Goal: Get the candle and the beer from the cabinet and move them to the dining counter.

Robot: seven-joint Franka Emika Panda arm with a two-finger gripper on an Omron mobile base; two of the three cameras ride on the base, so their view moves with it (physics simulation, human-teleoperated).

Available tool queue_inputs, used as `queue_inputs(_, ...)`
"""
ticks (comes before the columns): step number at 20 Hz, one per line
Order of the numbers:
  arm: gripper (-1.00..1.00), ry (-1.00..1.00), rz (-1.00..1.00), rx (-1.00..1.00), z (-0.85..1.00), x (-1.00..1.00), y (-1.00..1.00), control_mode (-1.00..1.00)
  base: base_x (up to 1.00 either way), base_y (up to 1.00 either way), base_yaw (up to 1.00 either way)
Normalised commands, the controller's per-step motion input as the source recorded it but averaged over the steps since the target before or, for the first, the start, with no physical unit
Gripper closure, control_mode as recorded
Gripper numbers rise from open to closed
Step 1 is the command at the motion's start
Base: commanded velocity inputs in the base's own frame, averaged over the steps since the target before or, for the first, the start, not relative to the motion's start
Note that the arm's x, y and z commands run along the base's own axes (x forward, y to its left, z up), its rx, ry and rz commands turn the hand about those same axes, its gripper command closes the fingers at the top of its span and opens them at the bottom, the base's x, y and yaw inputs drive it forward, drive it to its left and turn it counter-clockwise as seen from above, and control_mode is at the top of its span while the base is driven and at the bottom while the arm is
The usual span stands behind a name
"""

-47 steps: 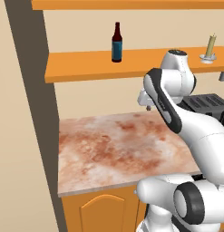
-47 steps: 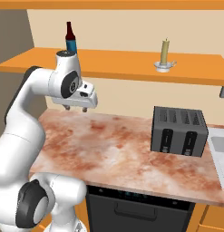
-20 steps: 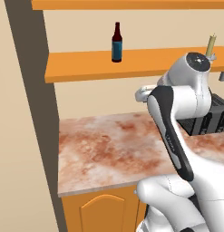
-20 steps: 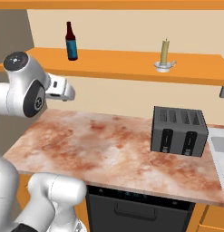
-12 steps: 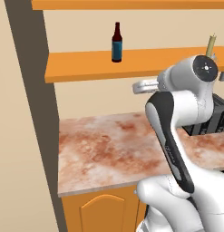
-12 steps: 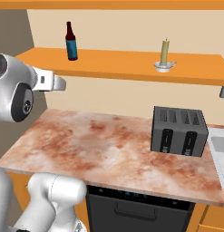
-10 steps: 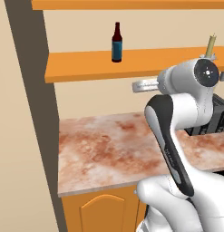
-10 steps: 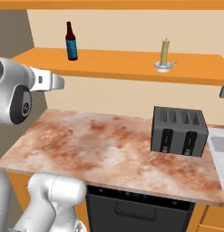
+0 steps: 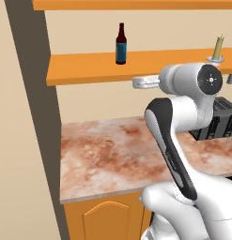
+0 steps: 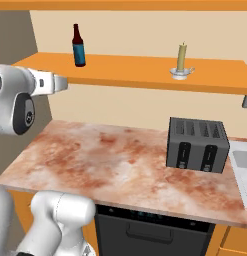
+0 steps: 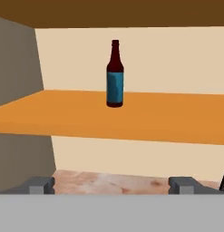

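Observation:
The beer (image 9: 120, 43), a dark bottle with a blue label, stands upright on the orange cabinet shelf (image 9: 84, 71), towards its left end. On the same shelf, further right, is the candle (image 10: 181, 56) in its small whitish dish. My gripper (image 11: 111, 186) is open and holds nothing. It hangs just below shelf level, in front of the beer (image 11: 114, 74) and apart from it. From the base views the hand (image 9: 140, 83) (image 10: 61, 83) sits under the shelf's front edge, above the worktop. The dining counter is out of view.
A marble kitchen worktop (image 9: 108, 150) lies under the shelf. A dark toaster (image 10: 197, 145) stands on its right part. A grey-brown wall post (image 9: 35, 103) bounds the shelf on the left. Another orange board (image 10: 125, 4) runs above the bottle.
The arm has lifted the hand from above the worktop up to just under the shelf's edge. The jaws stayed open. Beer and candle have not moved.

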Motion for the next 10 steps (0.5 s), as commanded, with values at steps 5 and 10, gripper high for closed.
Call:
queue_inputs(5, -1.00, 0.16, 0.00, 0.01, 0.46, 0.18, 0.07, -1.00, 0.00, 0.00, 0.00)
queue_inputs(10, -1.00, 0.05, 0.00, 0.01, 0.20, 0.37, 0.01, -1.00, 0.00, 0.00, 0.00)
